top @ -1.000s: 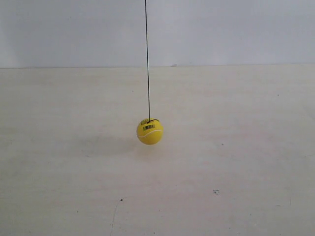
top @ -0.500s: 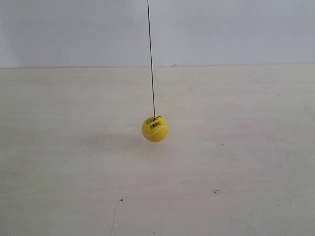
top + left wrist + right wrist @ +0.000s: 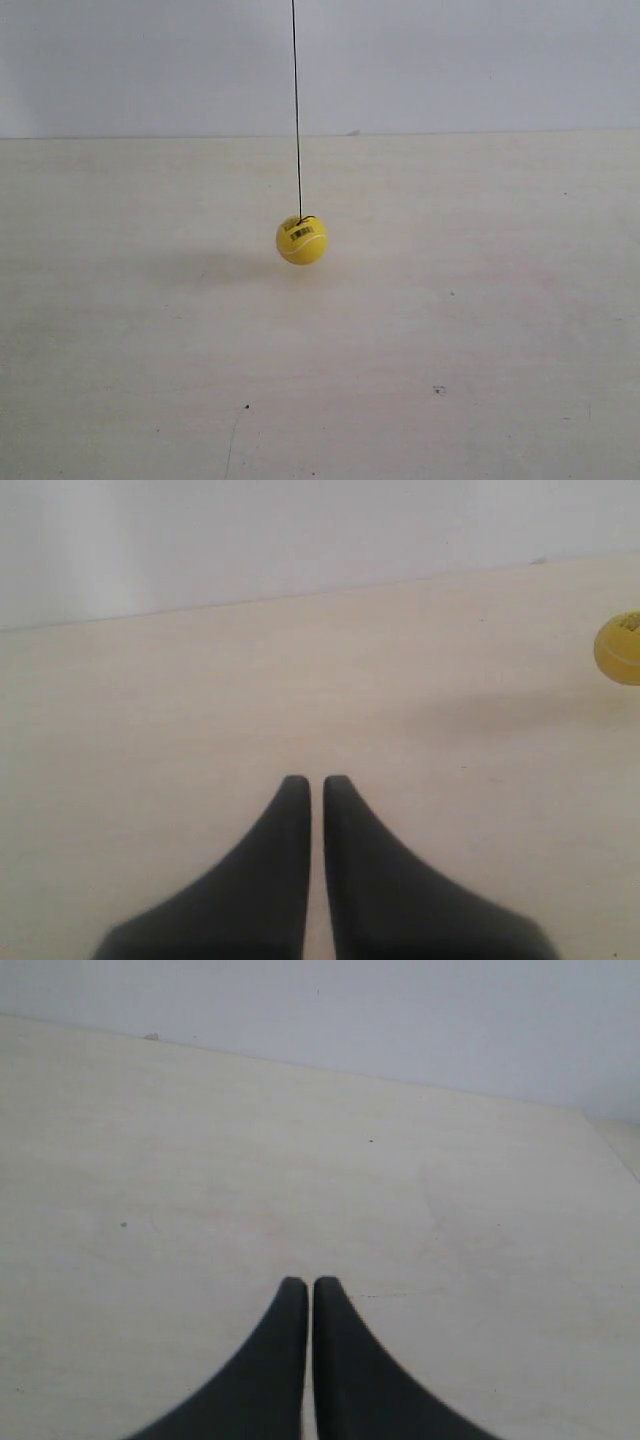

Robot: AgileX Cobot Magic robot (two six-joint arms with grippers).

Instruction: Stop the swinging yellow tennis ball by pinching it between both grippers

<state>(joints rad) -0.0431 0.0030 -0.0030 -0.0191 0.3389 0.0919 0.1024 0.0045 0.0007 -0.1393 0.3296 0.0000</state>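
The yellow tennis ball [image 3: 301, 240] hangs on a thin dark string [image 3: 296, 110] above the pale table, near the middle of the exterior view, with black print on its upper face. No arm shows in the exterior view. In the left wrist view the ball [image 3: 619, 647] sits at the frame's edge, far from my left gripper [image 3: 310, 780], whose black fingers stand shut with only a slit between them. My right gripper [image 3: 304, 1283] is also shut and holds nothing; the ball does not appear in the right wrist view.
The pale wooden table [image 3: 480, 330] carries a few small dark specks [image 3: 438, 390] and a hairline scratch [image 3: 232, 440]. A plain white wall [image 3: 480, 60] rises behind its far edge. The table's corner edge [image 3: 612, 1145] shows in the right wrist view.
The ball swung toward the exterior view's right and then back left, ending slightly higher in the frame. No gripper has entered the exterior view.
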